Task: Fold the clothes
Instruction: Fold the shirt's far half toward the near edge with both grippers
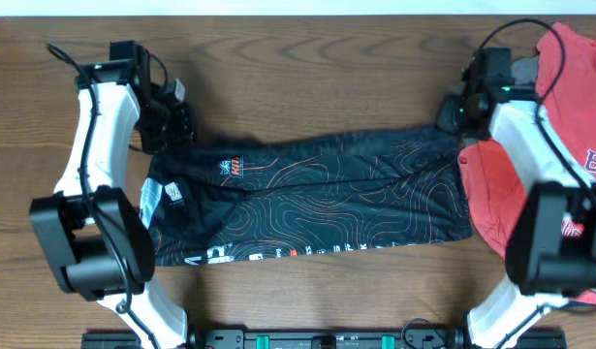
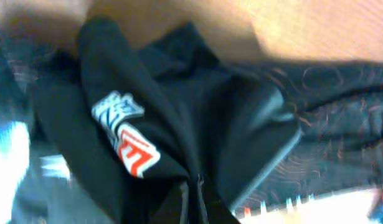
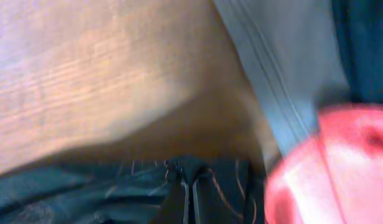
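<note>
Jaws of both arms are closed tight on the black sports jersey (image 1: 307,199), spread across the worktop's middle; left gripper (image 1: 179,128) and right gripper (image 1: 454,120) pinch its far corners, apparently to pull it taut.

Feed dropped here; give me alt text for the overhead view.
A black jersey lies spread across the wooden table, its far corners pinched by the left pincer and right pincer. A red T-shirt lies heaped at the table's right end, partly under the right arm.
</note>
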Controlling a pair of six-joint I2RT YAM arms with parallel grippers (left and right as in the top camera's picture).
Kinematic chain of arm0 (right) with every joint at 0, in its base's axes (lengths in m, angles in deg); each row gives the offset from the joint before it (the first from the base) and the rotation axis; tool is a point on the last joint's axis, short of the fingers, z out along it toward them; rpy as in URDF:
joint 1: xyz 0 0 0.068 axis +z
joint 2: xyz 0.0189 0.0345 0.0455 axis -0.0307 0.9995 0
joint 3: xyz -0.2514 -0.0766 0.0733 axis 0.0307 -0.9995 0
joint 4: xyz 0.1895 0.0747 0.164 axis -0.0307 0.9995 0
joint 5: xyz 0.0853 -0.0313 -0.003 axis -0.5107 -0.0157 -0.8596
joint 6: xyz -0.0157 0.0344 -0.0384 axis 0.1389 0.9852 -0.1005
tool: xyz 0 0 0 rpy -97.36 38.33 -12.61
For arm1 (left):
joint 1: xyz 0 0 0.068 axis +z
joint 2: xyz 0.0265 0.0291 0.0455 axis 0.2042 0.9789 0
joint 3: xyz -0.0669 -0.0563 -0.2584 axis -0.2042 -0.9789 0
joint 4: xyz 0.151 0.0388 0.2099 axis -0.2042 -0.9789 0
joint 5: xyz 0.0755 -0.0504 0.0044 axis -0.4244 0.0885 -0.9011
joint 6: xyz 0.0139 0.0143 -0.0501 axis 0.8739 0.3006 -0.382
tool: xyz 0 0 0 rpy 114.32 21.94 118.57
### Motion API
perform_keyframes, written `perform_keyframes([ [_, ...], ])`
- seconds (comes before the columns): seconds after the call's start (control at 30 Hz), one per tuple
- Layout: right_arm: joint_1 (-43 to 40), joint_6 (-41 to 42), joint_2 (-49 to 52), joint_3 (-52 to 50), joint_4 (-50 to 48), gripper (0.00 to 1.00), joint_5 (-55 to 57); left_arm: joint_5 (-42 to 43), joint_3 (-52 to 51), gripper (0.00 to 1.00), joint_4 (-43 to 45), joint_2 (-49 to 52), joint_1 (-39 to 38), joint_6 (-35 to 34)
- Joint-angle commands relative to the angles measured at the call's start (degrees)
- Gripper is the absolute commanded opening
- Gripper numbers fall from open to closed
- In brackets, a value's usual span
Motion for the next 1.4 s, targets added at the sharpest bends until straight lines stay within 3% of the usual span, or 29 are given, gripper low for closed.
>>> perform_keyframes([
  [0.0, 0.74, -1.77, -3.41, 0.15, 6.25, 0.01, -0.02, -0.33, -0.17, 0.06, -5.2, 0.0, 0.55, 0.83],
  [0.3, 0.76, -1.77, -4.63, 0.02, 22.45, 0.01, 4.7, -11.04, -0.98, 0.06, -18.38, 0.0, 1.36, 1.16],
  [0.67, 0.76, -2.01, -4.63, -0.07, 30.27, 0.01, 6.45, -16.33, -10.19, 0.06, -18.25, 0.0, 1.36, -1.57],
  [0.97, 0.76, -2.32, -4.63, -1.38, 30.99, 0.02, 7.67, -16.61, -17.42, 0.07, -16.11, 0.0, 1.36, -3.17],
  [1.03, 0.76, -2.43, -4.63, -1.75, 31.36, 0.14, 7.69, -16.61, -17.73, 0.24, -16.33, 0.0, 1.36, -3.15],
  [1.1, 0.74, -2.43, -4.63, -2.05, 31.58, 0.2, 7.69, -16.61, -17.7, 0.45, -16.63, 0.0, 1.36, -3.15],
  [1.37, 0.74, -2.84, -4.63, -2.14, 32.63, 0.29, 7.89, -16.55, -17.55, 0.49, -15.13, 0.0, 1.33, -3.17],
])
